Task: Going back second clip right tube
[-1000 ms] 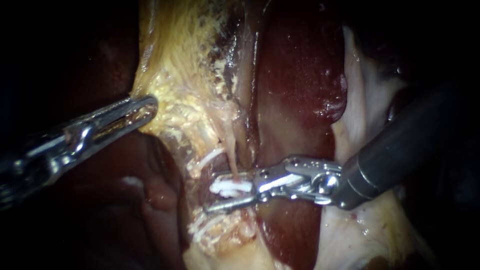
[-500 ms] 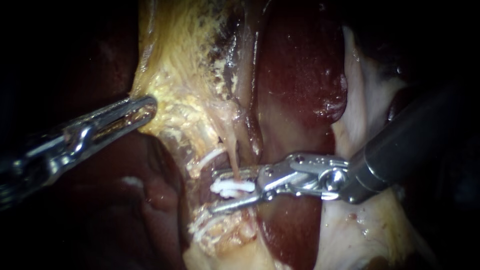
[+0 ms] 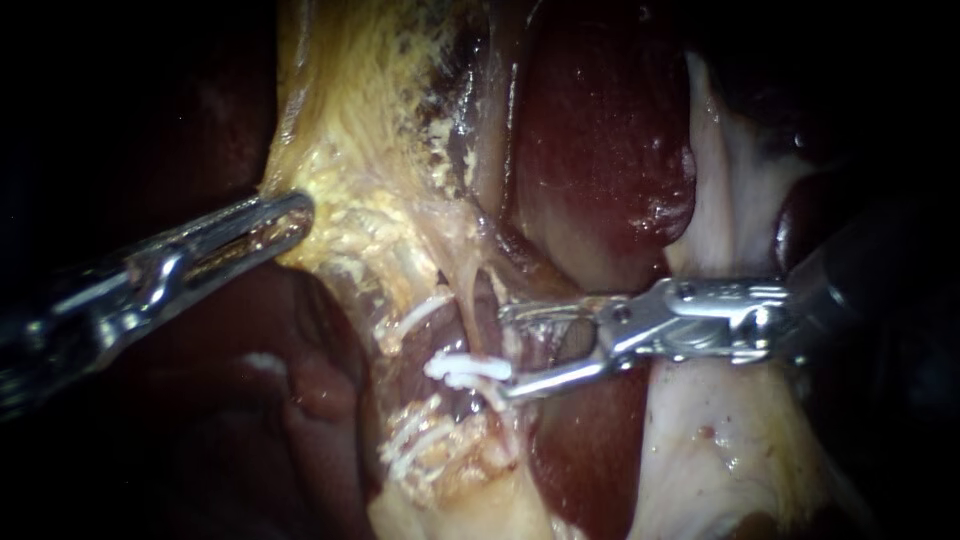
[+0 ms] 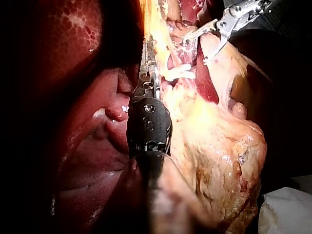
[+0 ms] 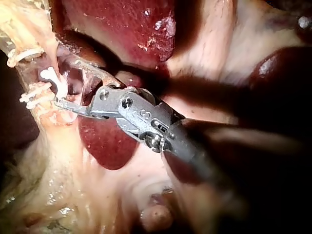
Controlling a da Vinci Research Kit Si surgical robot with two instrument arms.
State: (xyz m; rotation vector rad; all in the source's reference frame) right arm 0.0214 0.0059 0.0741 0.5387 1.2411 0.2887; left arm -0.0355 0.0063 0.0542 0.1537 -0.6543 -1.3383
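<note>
Gaping empty, the jaws of the right instrument (image 3: 502, 352) are pictured with a white clip (image 3: 462, 368) on the tube (image 3: 467, 298) just ahead; tissue (image 3: 350, 200) is pinched by the left instrument (image 3: 295, 212).

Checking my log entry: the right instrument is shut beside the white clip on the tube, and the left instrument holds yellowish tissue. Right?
Not quite: the right instrument is open, as the gap at its tip in the endoscope view shows. It is beside the white clip on the tube, and the left instrument holds yellowish tissue.
</note>
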